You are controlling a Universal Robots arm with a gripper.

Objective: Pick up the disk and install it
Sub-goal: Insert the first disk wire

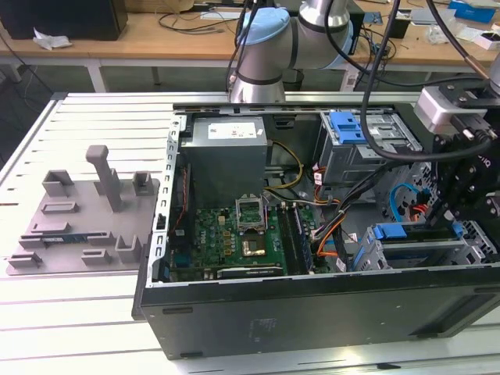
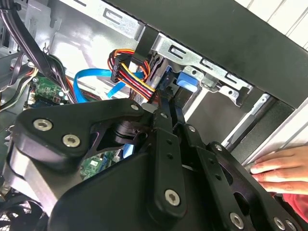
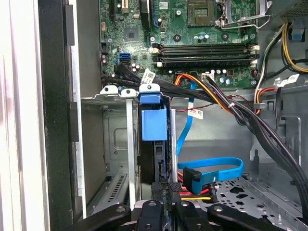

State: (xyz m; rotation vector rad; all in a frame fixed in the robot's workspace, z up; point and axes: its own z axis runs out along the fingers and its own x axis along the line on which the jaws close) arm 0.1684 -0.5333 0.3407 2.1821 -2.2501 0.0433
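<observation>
The disk [image 3: 154, 126] stands on edge in the drive cage [image 3: 111, 139] at the front corner of the open computer case [image 1: 312, 312], its long axis running down into the bay and its blue bracket end facing the motherboard [image 3: 192, 29] in the first wrist view. Most of its body is hidden by the cage walls and bracket. The gripper [image 3: 165, 190] is narrowed at the disk's near edge, fingers opening, not pinching it; a hand [image 2: 279, 168] rests outside the case.
</observation>
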